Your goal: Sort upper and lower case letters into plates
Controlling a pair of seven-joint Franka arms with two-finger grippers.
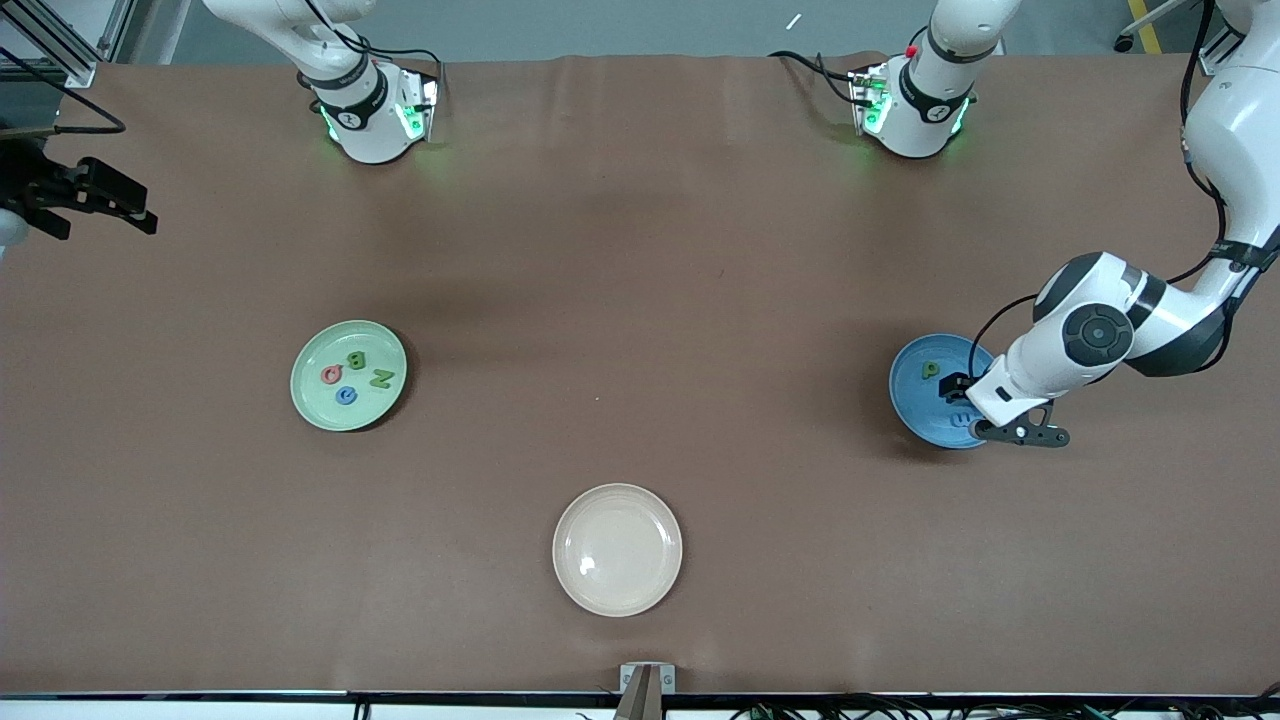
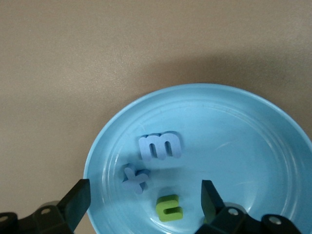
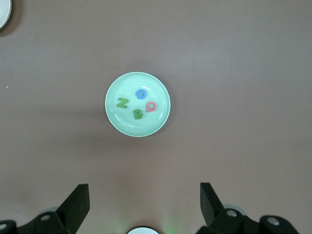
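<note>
The pale green plate [image 1: 315,405] lies toward the right arm's end of the table and holds several letters: a pink one [image 1: 331,375], a green B [image 1: 355,360], a green N [image 1: 381,378] and a blue C [image 1: 346,396]. It also shows in the right wrist view [image 3: 146,127]. The sky blue plate [image 1: 915,400] lies toward the left arm's end and holds a green p [image 1: 931,369], a blue m [image 2: 160,146] and a blue cross-shaped letter [image 2: 135,178]. My left gripper [image 2: 145,202] is open and empty, low over the blue plate [image 2: 243,146]. My right gripper [image 3: 144,204] is open and empty, high in the air.
A cream-beige plate [image 1: 617,549] with nothing in it lies near the table's front edge, between the two other plates. The robots' bases [image 1: 370,120] stand along the table's back edge. The right arm's hand [image 1: 110,195] hangs at the right arm's end of the table.
</note>
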